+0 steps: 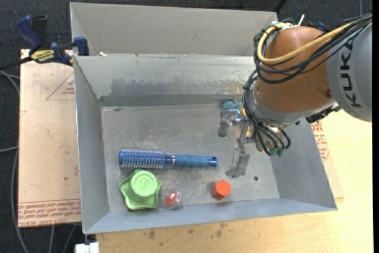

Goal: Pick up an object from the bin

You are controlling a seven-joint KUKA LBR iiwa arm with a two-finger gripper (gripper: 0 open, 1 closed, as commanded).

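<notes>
orange wrist cover [293, 71] tops gripper [233, 146] near blue hairbrush [166, 159] handle

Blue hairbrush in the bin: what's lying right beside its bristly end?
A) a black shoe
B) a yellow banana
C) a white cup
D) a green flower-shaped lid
D: the green flower-shaped lid lies just below the bristle end of the blue hairbrush in the camera view, at the lower left of the bin floor.
</notes>
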